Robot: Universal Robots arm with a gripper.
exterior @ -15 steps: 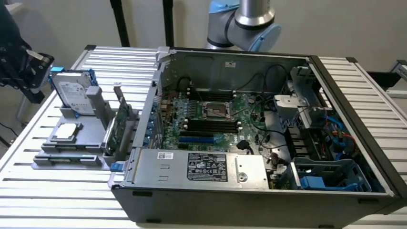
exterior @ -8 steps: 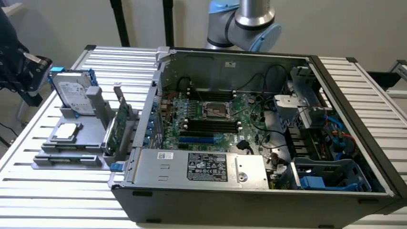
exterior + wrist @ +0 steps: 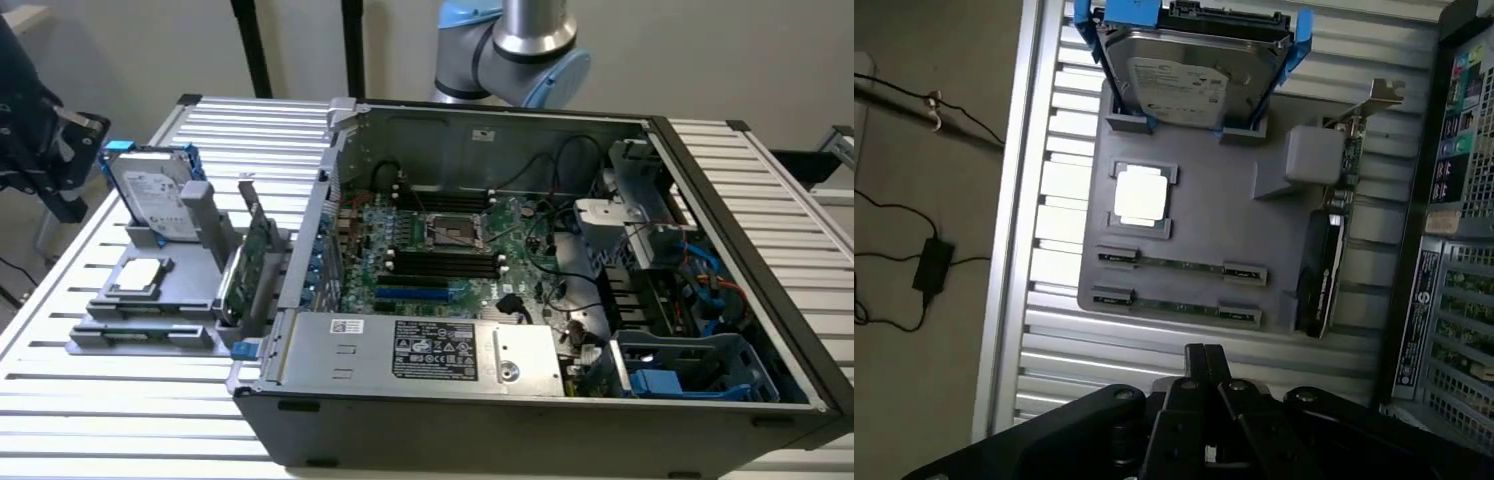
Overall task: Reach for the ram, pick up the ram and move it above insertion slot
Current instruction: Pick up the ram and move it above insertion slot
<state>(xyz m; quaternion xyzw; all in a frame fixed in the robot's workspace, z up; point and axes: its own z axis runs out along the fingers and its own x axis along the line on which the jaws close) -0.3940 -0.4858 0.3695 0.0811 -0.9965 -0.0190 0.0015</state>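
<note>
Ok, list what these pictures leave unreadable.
- ram: wrist view, chips and notch too small.
- expansion card: wrist view, edge-on, its face hidden.
- robot arm: exterior view, cut off by the top edge.
- black motherboard slots: exterior view, latches too small to judge.

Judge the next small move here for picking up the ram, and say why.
Probably lower the gripper toward the nearer ram, opening it on the way. In the wrist view the gripper looks shut with nothing in it and hangs apart from the gray holder, where two ram sticks lie in their slots, untouched.
</note>
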